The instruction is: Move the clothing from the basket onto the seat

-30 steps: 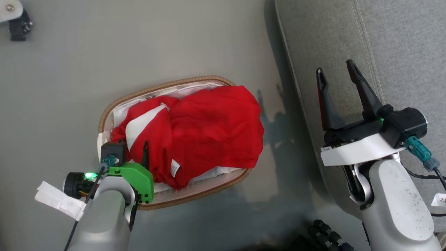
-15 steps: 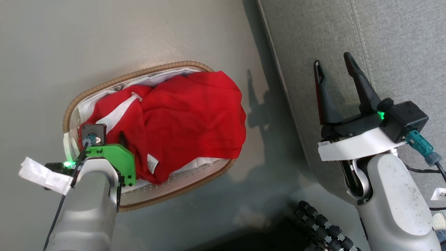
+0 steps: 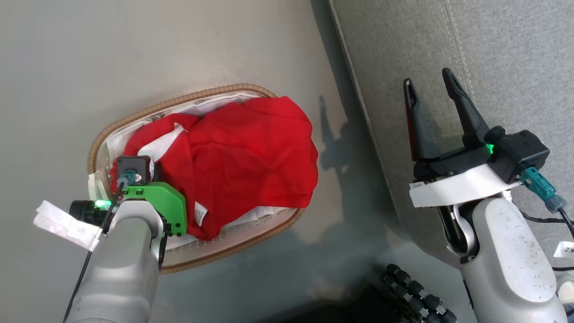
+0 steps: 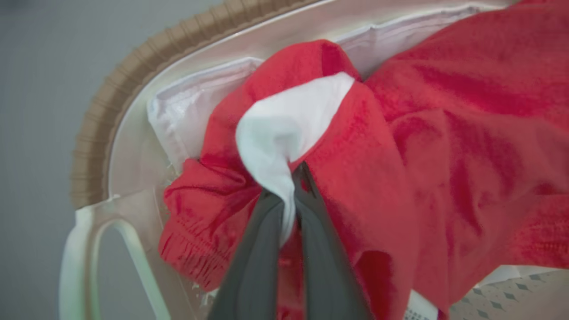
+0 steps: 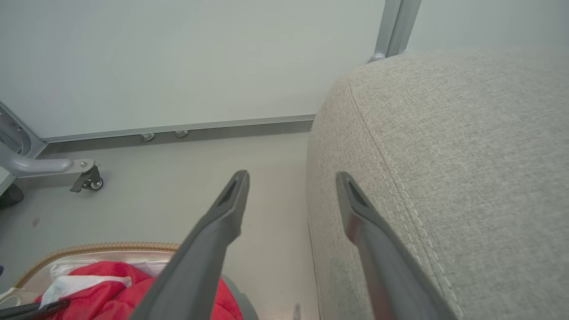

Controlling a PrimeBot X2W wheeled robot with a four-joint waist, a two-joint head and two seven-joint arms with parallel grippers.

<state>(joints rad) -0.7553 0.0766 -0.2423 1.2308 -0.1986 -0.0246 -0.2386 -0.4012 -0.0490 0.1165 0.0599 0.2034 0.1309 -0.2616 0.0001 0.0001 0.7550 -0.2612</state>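
Note:
The clothing is a heap of bright red fabric with a white stripe and a small white label, filling the basket on the floor. In the left wrist view my left gripper is shut on the clothing, pinching a fold of its white stripe and the red cloth near the basket's brown rim. My right gripper hangs open and empty over the edge of the grey seat. The right wrist view shows that gripper between the seat and the floor, with the basket and clothing lower left.
The basket stands on grey floor left of the seat, a strip of floor between them. A black ribbed part lies at the bottom of the head view. A grey frame's castor and a wall baseboard stand beyond the basket.
My left gripper's fingers have closed on the fabric at the basket's left end. The head camera has shifted, so the whole picture has slid. The right arm holds its pose.

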